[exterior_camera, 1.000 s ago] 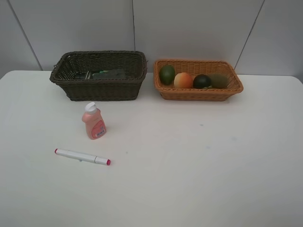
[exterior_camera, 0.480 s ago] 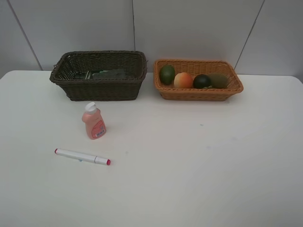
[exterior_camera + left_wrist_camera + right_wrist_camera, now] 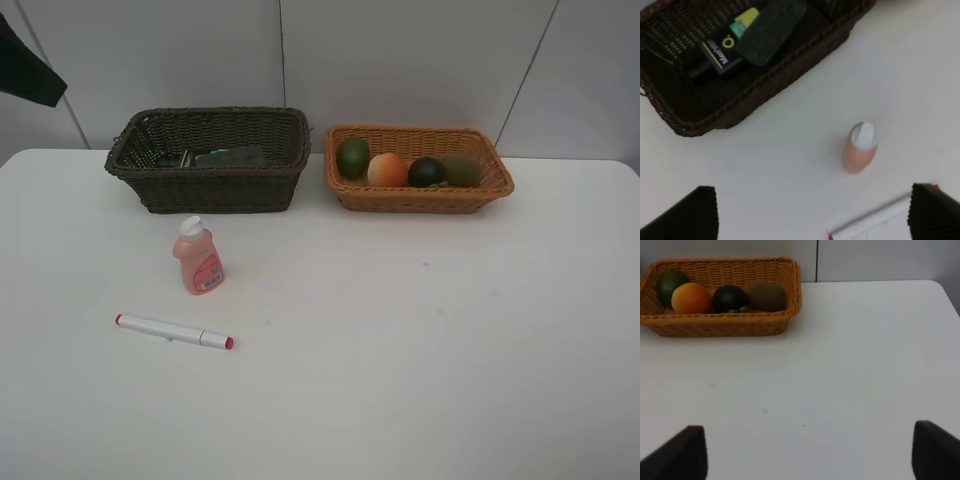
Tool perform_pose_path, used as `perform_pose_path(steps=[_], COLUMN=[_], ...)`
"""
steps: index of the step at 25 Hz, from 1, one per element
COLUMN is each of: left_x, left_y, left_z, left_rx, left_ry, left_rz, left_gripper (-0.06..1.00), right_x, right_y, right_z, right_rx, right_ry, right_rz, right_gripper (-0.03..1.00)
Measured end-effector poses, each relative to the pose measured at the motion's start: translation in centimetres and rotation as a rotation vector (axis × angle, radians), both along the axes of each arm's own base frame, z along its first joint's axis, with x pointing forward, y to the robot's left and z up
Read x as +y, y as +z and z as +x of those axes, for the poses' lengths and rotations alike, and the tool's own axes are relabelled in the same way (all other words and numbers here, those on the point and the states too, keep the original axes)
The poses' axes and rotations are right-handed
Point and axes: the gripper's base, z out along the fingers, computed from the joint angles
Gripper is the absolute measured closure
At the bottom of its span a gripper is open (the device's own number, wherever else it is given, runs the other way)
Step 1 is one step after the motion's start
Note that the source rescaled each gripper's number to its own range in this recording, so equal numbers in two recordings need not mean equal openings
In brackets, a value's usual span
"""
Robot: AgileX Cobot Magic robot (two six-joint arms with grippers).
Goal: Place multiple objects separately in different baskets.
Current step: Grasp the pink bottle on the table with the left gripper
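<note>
The pink white-capped bottle stands on the table in front of the dark brown basket. The white pink-tipped marker lies nearer the front. A dark eraser and a dark box lie in the dark basket. The tan basket holds a green fruit, an orange-red fruit, a dark-green round fruit and a kiwi. My left gripper hangs open high near the left end of the dark basket. My right gripper is open over bare table.
A dark part of the left arm shows at the top left corner of the exterior view. The white table runs wide to the right and front. A grey panelled wall stands behind both baskets.
A dark part of the left arm has come into the top left corner of the exterior view. Bottle, marker and baskets have not moved.
</note>
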Motion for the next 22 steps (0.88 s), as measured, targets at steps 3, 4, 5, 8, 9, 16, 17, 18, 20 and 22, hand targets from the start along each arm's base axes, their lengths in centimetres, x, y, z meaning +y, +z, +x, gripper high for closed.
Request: perform_pose_path(steps=[3, 4, 5, 8, 9, 16, 17, 18, 20, 22], left_x=[-1.4, -2.0, -2.6, -4.2, -4.7, -7.5, -7.7, -7.9, -8.3, -8.5], left_y=[-0.8, -1.1, -1.3, -2.3, -2.8, -6.5, -7.1, -7.7, -8.6, -9.5], left_z=[1.8, 2.3, 2.8, 3.9, 4.3, 5.8, 6.0, 6.2, 6.5, 6.8], left_rx=[0.071, 0.090, 0.102, 0.144, 0.160, 0.271, 0.287, 0.302, 0.325, 0.345], left_ry=[-0.083, -0.113, -0.141, -0.217, -0.238, -0.334, -0.339, -0.344, -0.357, -0.371], left_rz=[0.026, 0.036, 0.044, 0.080, 0.094, 0.152, 0.158, 0.164, 0.183, 0.211], left_gripper=[-0.06, -0.06, -0.06, -0.06, -0.06, -0.06, -0.06, -0.06, -0.06, -0.06], right_x=[0.0, 0.0, 0.0, 0.0, 0.0, 0.0, 0.0, 0.0, 0.0, 0.0], right_y=[0.0, 0.0, 0.0, 0.0, 0.0, 0.0, 0.0, 0.0, 0.0, 0.0], right_z=[0.0, 0.0, 0.0, 0.0, 0.0, 0.0, 0.0, 0.0, 0.0, 0.0], right_rx=[0.000, 0.000, 0.000, 0.000, 0.000, 0.000, 0.000, 0.000, 0.000, 0.000], right_ry=[0.000, 0.000, 0.000, 0.000, 0.000, 0.000, 0.000, 0.000, 0.000, 0.000], right_rz=[0.000, 0.000, 0.000, 0.000, 0.000, 0.000, 0.000, 0.000, 0.000, 0.000], right_gripper=[-0.01, -0.01, -0.01, -0.01, -0.01, -0.01, -0.01, -0.01, -0.01, -0.01])
